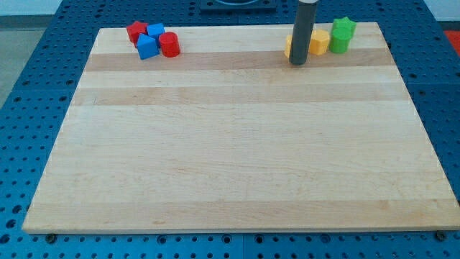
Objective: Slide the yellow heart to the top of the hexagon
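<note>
My tip (297, 63) rests on the board near the top edge, right of centre. The rod hides most of a yellow block (288, 47) just behind it on the left. A second yellow block (319, 42) sits just right of the rod, close to it. The first yellow block is the heart and the second the hexagon. A green cylinder touches the second yellow block on its right.
The wooden board (237, 151) lies on a blue perforated table. At the top left is a tight cluster: a red block (135, 31), a blue block (155, 32), a blue cube (146, 47) and a red cylinder (169, 44).
</note>
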Motion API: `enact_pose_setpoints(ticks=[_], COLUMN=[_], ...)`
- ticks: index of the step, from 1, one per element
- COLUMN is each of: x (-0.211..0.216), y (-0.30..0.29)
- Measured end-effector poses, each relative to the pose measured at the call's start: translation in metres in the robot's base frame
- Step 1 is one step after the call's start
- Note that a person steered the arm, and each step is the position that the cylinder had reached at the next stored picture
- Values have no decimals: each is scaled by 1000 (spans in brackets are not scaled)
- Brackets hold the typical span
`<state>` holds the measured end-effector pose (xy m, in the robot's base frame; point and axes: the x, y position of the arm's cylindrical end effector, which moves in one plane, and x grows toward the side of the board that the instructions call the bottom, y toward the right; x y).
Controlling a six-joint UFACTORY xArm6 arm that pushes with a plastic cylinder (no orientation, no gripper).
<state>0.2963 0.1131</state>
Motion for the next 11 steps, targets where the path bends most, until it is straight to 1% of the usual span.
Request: enact_pose_setpoints(ticks=[2, 3, 4, 5, 6, 9, 11], x=[-5, -4, -7, -12, -25, -72, -81], y=[-9, -38, -43, -38, -26, -16, -8])
